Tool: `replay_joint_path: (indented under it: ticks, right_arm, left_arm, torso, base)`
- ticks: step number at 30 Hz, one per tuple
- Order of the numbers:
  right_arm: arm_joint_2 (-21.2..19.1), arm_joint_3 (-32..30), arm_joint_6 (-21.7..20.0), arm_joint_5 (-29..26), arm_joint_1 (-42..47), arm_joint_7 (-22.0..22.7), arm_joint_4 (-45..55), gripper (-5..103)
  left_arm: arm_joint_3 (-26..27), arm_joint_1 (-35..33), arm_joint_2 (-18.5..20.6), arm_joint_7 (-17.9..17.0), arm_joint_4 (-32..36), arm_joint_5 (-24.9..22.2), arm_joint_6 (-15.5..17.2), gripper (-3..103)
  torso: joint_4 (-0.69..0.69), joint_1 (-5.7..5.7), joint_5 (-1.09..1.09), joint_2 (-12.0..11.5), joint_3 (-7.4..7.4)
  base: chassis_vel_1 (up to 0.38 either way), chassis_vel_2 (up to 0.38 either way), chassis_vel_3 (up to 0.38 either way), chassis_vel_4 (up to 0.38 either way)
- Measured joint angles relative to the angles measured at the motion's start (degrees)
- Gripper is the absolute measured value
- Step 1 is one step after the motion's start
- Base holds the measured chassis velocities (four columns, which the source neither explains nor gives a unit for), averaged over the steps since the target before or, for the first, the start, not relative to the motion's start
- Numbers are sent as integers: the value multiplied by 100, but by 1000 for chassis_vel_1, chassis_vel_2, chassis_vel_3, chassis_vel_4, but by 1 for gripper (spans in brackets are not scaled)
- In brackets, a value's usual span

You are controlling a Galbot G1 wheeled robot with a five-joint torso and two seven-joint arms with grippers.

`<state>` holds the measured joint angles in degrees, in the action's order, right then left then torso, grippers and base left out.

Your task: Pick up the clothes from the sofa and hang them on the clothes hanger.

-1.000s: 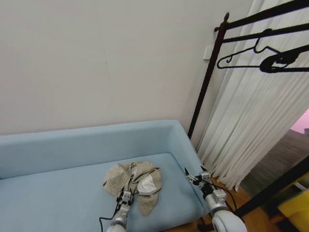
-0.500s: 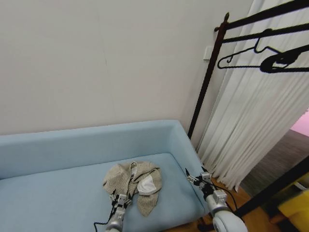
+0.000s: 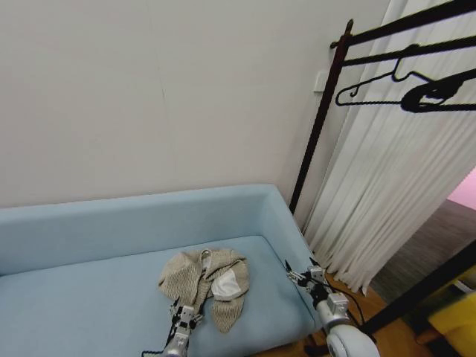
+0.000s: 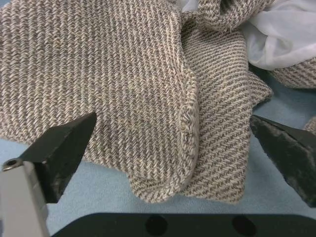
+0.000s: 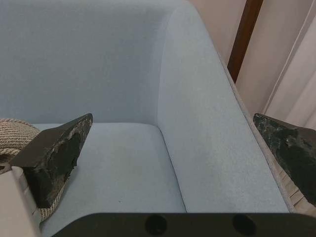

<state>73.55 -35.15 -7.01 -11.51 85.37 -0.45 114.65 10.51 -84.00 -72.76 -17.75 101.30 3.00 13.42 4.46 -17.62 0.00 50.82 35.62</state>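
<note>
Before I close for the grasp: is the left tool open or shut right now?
Open. On the left tool the fingers stand wide apart, with a hem of the knitted sweater lying between them on the sofa.

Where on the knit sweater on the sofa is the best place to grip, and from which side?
Probably the rolled hem of the sweater nearest the front of the sofa, coming from above: that edge is doubled and thick, and the open left gripper straddles it. The right gripper hangs open near the sofa's right end.
</note>
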Motion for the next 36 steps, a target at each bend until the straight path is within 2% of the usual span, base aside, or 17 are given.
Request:
replay_joint_path:
  ticks: [6,12,15,16,18,19,22,23,24,25,27,30,31,33,35,36]
  right_arm:
    - [-4,4,2,4,3,-4,0,100]
    - [-15,6,2,8,-1,-5,0,100]
    - [-11,6,2,14,2,-5,0,100]
    - [-3,6,2,22,4,-5,0,100]
    - [15,6,7,38,8,-5,-4,100]
    - [15,6,7,38,8,-5,-4,100]
    - [35,6,20,53,12,-5,-17,100]
    - [35,6,20,53,12,-5,-17,100]
    - [39,7,24,59,13,-5,-21,100]
    - [41,7,29,63,15,-6,-26,100]
    - [44,7,40,71,15,-6,-35,100]
    - [48,8,47,77,14,-6,-43,100]
    - [57,13,52,82,10,-7,-51,100]
    - [63,16,55,84,7,-7,-55,100]
    - [83,18,65,87,-7,-8,-66,100]
    - [93,18,73,87,-12,-9,-73,100]
  left_arm:
    - [-87,214,-33,-1,-341,16,-23,90]
    - [-107,316,-68,-2,-531,18,-46,86]
    - [-96,368,-84,-1,-614,23,-71,72]
    - [-83,386,-86,-1,-633,24,-77,72]
    - [-56,414,-87,-1,-659,25,-86,61]
    - [-56,414,-87,-1,-659,25,-86,61]
    - [-7,455,-88,-1,-703,18,-96,45]
    - [-7,455,-88,-1,-703,18,-96,45]
    - [16,468,-88,-1,-719,14,-106,40]
    - [34,475,-87,-1,-725,10,-112,40]
    - [82,489,-82,2,-724,-13,-119,29]
    - [137,492,-77,9,-685,-42,-131,24]
    - [191,490,-62,13,-605,-96,-133,13]
    - [221,484,-53,15,-561,-124,-132,13]
    - [325,457,-21,26,-429,-199,-132,3]
    - [376,444,-1,34,-358,-241,-132,2]
  torso:
    - [0,0,0,0,0]
    - [0,0,0,0,0]
    - [0,0,0,0,0]
    - [0,0,0,0,0]
    - [0,0,0,0,0]
    - [0,0,0,0,0]
    - [0,0,0,0,0]
    - [0,0,0,0,0]
    - [0,0,0,0,0]
    - [0,0,-1,0,0]
    - [0,0,0,0,0]
    - [0,0,-1,0,0]
    - [0,0,0,0,0]
    - [0,0,-1,0,0]
    - [0,0,-1,0,0]
    - [0,0,-1,0,0]
  base:
    - [0,0,0,0]
    - [0,0,0,0]
    - [0,0,0,0]
    - [0,0,0,0]
    - [0,0,0,0]
    - [0,0,0,0]
    - [0,0,0,0]
    - [0,0,0,0]
    - [0,0,0,0]
    - [0,0,0,0]
    - [0,0,0,0]
    - [0,0,0,0]
    - [0,0,0,0]
    - [0,0,0,0]
    - [0,0,0,0]
    - [0,0,0,0]
